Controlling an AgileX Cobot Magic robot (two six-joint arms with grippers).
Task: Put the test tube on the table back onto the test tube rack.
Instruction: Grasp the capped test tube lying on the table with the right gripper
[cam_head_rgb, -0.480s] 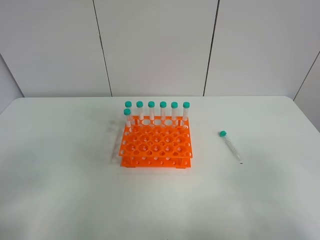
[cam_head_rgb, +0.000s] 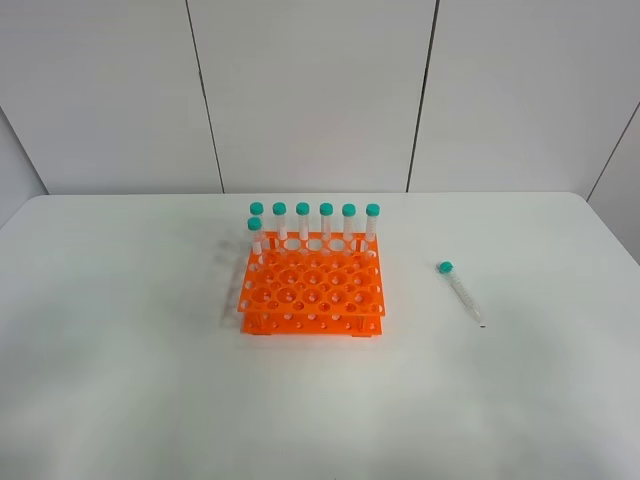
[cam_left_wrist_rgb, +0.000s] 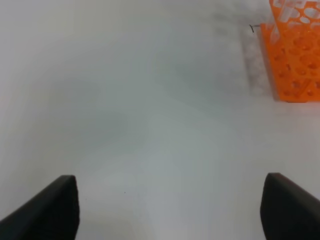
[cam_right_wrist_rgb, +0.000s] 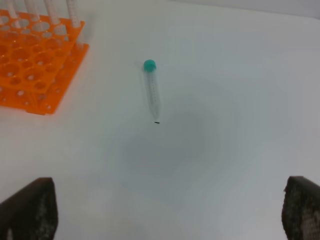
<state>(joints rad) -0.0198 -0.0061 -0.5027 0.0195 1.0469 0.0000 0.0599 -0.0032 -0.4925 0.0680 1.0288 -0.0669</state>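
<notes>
Test tube (cam_head_rgb: 461, 292) with teal cap lies on its side on the white counter (cam_head_rgb: 120, 360), well apart to the right of the orange test tube rack (cam_head_rgb: 312, 320) holding seven upright tubes (cam_head_rgb: 326, 225), while the left jaws and right jaws both gape wide, empty.

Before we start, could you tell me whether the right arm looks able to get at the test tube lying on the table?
Probably yes: the test tube lies alone on the bare table, apart from the test tube rack, and the open right gripper faces it with nothing between them.
</notes>
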